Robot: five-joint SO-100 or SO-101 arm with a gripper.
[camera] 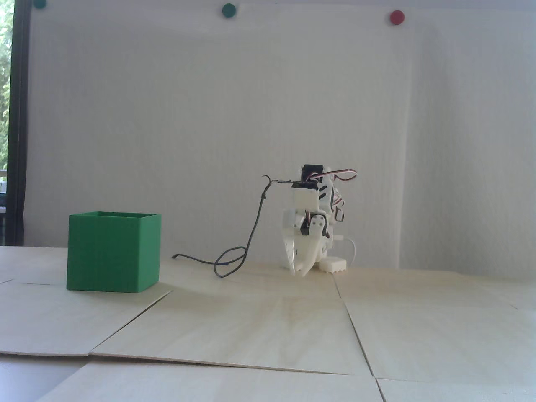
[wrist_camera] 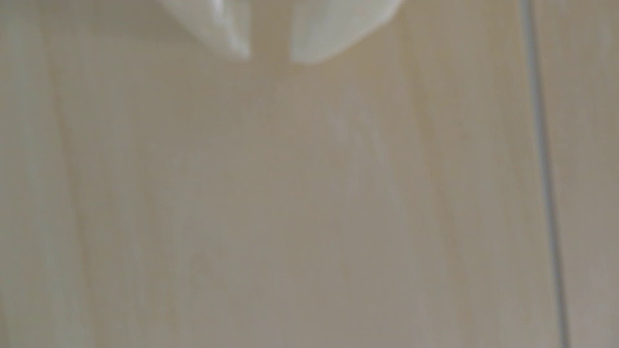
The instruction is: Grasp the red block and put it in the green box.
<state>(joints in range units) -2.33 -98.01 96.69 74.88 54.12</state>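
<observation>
The green box [camera: 113, 253] stands on the wooden table at the left of the fixed view, its top open and its inside hidden from this low angle. The red block shows in neither view. My white arm is folded low at the back centre. Its gripper [camera: 299, 273] points down with the tips just above the tabletop, well to the right of the box. In the wrist view the gripper [wrist_camera: 270, 57] enters from the top edge. Its two pale fingertips [wrist_camera: 311, 43] stand a narrow gap apart with only bare wood between them.
A thin black cable [camera: 228, 261] loops on the table between box and arm. The arm's white base [camera: 333, 264] sits behind the gripper. Panel seams [wrist_camera: 546, 174] cross the wood. A red dot [camera: 396, 17] and a green dot [camera: 228, 10] sit high on the wall.
</observation>
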